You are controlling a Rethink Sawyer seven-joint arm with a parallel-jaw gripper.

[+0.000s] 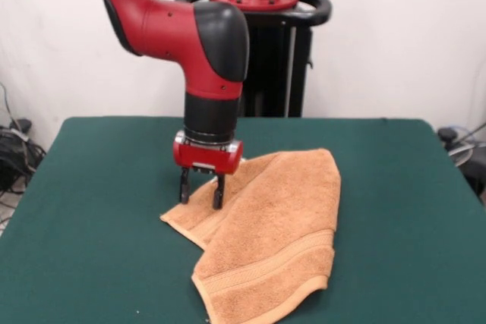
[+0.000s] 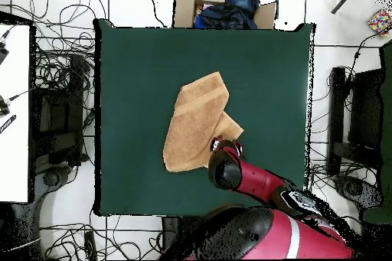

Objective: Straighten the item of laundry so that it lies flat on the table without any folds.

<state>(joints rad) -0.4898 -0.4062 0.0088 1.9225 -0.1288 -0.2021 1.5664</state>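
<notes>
The orange-tan towel lies folded over itself on the dark green table, with a stripe band near its front end. In the overhead view the towel sits near the table's middle. My gripper points straight down over the towel's left corner. Its two black fingers stand apart, open, tips at the cloth. In the overhead view the arm hides most of the gripper, which sits at the towel's lower right corner. No tag shows.
The black pedestal stands at the table's far side. A cardboard box with dark clothes sits beyond the table's top edge in the overhead view. Cables lie on the floor to the left.
</notes>
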